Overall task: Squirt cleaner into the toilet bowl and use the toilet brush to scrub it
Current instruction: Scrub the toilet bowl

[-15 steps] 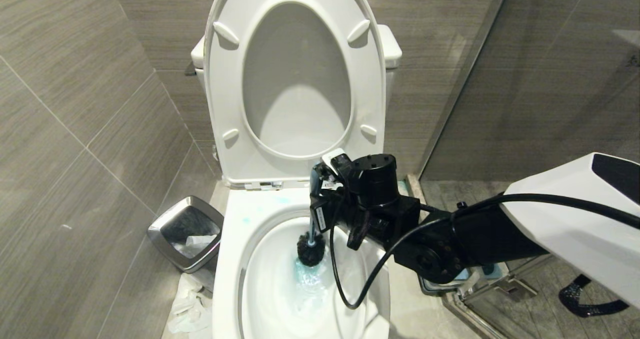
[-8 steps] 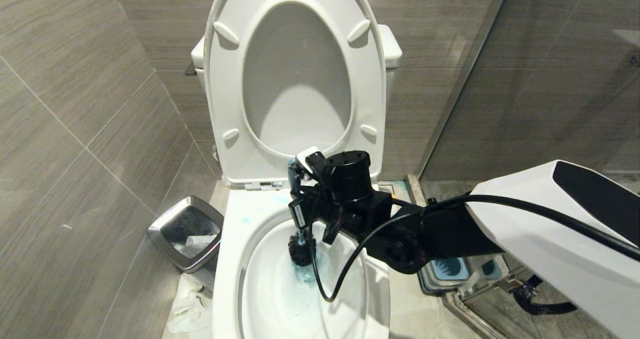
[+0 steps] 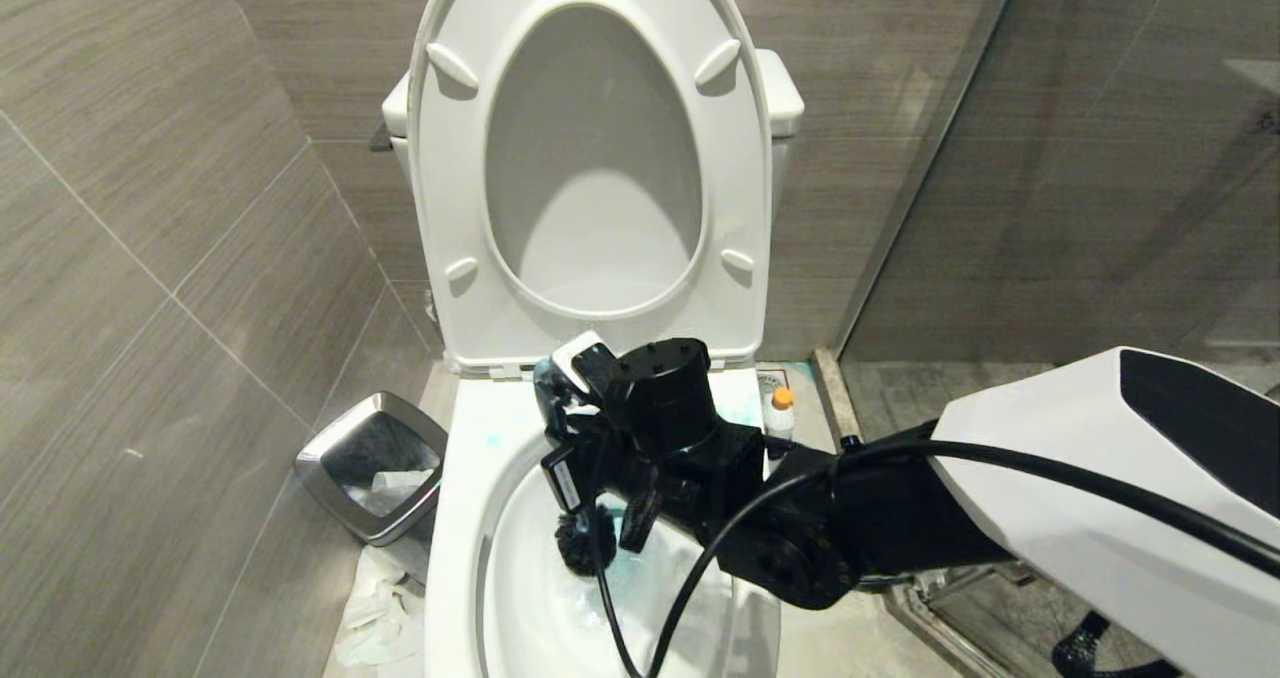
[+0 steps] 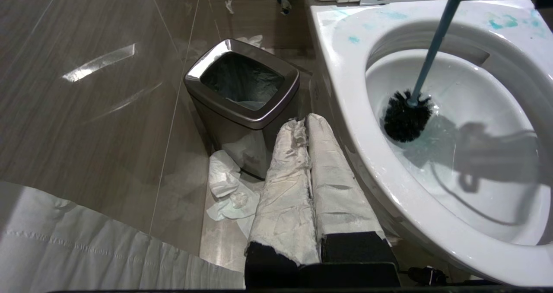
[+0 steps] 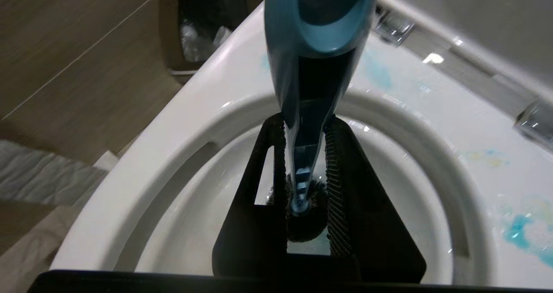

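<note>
The toilet bowl (image 3: 462,518) stands with seat and lid raised, blue cleaner streaking its rim and water. My right gripper (image 3: 562,413) reaches over the bowl from the right and is shut on the toilet brush handle (image 5: 315,25); the wrist view shows the fingers (image 5: 335,163) clamping the blue-grey shaft. The black bristle head (image 3: 583,543) presses low against the bowl's left inner wall. In the left wrist view, the shaft (image 4: 432,46) is clear of the blue water and the head is at its edge. The cleaner (image 3: 781,413) stands right of the bowl, behind the arm. My left gripper (image 4: 304,122) hangs shut and empty beside the bowl.
A square steel bin (image 3: 372,463) stands on the floor left of the toilet, with crumpled paper (image 4: 227,185) around its foot. Tiled wall closes the left side; a glass shower partition (image 3: 930,178) and its floor rail lie at the right.
My right arm has swung left across the bowl, carrying the brush head from the middle of the water to the left inner wall. The cleaner bottle has come into sight behind the arm.
</note>
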Tool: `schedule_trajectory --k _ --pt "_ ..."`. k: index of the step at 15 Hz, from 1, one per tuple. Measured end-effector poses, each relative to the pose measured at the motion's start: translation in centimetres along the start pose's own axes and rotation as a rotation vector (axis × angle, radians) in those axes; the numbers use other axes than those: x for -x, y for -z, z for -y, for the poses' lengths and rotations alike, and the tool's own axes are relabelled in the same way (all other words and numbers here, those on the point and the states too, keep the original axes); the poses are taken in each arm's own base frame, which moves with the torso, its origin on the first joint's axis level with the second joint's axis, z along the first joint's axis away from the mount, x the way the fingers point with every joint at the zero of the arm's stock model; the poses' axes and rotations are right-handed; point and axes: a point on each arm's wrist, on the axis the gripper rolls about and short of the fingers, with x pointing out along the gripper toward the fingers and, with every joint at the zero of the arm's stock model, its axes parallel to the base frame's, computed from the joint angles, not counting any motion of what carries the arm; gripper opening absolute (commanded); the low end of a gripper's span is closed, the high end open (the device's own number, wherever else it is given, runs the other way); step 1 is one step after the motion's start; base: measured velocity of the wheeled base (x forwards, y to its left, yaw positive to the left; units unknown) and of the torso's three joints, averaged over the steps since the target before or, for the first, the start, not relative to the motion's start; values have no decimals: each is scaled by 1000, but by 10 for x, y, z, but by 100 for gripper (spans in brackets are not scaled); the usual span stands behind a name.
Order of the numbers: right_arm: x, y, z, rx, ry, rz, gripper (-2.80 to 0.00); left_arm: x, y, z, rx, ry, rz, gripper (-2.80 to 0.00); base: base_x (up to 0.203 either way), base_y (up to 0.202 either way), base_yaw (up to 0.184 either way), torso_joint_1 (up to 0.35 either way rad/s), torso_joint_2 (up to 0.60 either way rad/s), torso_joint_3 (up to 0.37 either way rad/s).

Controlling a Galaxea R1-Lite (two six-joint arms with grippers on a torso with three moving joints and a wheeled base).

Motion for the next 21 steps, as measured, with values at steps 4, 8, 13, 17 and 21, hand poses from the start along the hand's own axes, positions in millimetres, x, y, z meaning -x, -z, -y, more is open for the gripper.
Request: schedule_trajectory --k 4,8,13,17,21 --pt "27 16 -13 -16 -39 -75 -280 0 0 0 0 0 0 -280 0 0 0 0 0 0" --pt "56 19 -10 -16 -48 -106 -280 0 0 0 0 0 0 -280 0 0 0 0 0 0" --pt "57 15 9 -33 -5 -81 -280 0 0 0 0 0 0 -280 0 0 0 0 0 0" --pt "32 4 38 -71 -80 7 -280 0 0 0 0 0 0 -280 0 0 0 0 0 0" --pt "11 -13 48 -53 -308 173 -280 0 0 0 1 0 0 -280 0 0 0 0 0 0"
